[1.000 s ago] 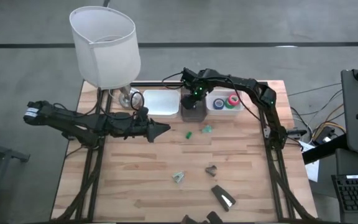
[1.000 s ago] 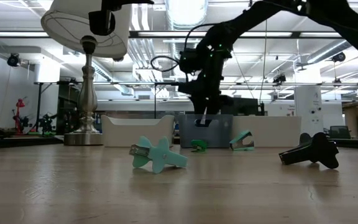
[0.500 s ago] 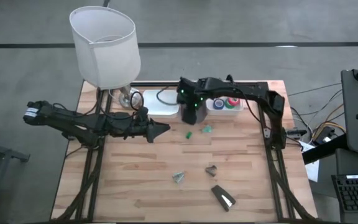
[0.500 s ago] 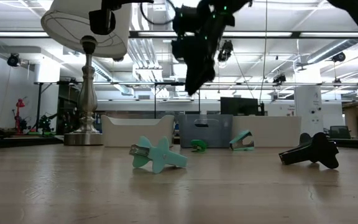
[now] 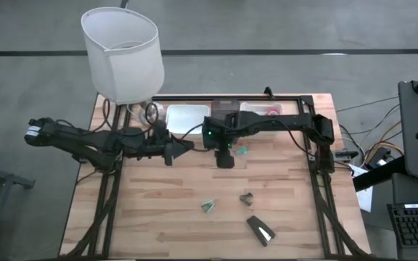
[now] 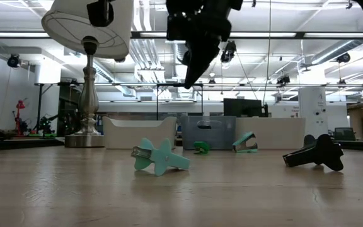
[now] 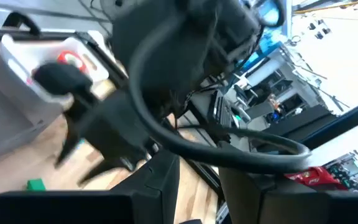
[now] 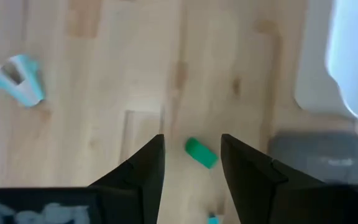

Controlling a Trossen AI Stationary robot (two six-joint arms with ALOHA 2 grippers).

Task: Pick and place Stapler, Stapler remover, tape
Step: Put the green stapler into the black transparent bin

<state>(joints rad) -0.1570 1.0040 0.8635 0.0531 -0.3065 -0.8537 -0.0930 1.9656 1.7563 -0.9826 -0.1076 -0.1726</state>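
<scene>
Black and empty, the right gripper point(image 8: 191, 168) hovers parted over a small green plastic clip point(image 8: 201, 153), so descending here risks grabbing that, not the black silver-topped stapler point(image 5: 260, 230) lying well apart near the table's front edge.

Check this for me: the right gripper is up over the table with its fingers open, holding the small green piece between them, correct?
Not quite. The right gripper is over the table with its fingers open, but it holds nothing. The right wrist view shows the small green piece lying on the wooden table below, seen through the gap between the fingers.
</scene>
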